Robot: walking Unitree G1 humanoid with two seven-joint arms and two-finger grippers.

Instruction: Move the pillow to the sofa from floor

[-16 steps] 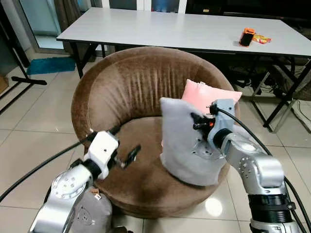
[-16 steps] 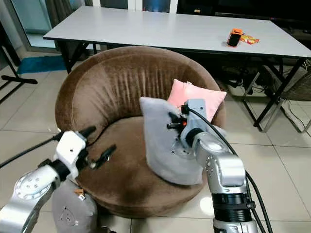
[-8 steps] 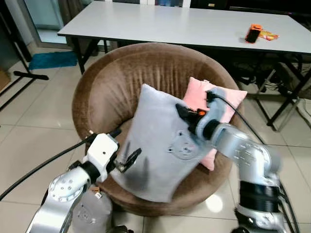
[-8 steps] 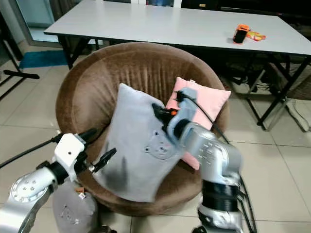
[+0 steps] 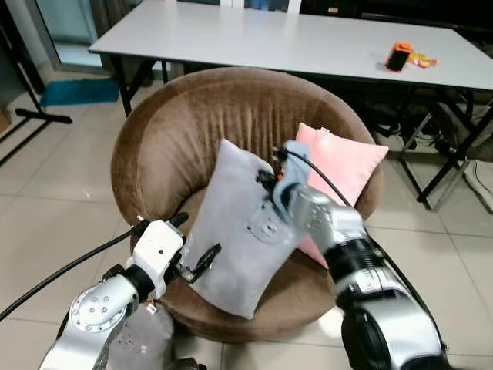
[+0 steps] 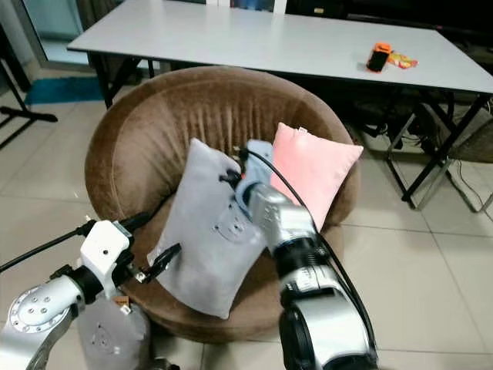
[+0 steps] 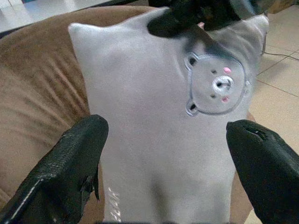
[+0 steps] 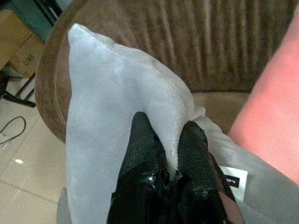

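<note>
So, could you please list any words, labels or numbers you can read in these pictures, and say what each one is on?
None can be read.
White tag on the grey pillow: dark print, too blurred.
Pale marks low on that pillow: illegible.
Orange object on the table: too small.

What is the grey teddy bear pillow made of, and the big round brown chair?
The grey bear-face pillow looks like soft, short-pile plush fabric: matte, and it bunches where the right gripper pinches its top edge. The bear seems stitched on. The round brown sofa chair looks like velvet or chenille, with shaded vertical streaks in its nap. Exact fibres can't be told.
</note>
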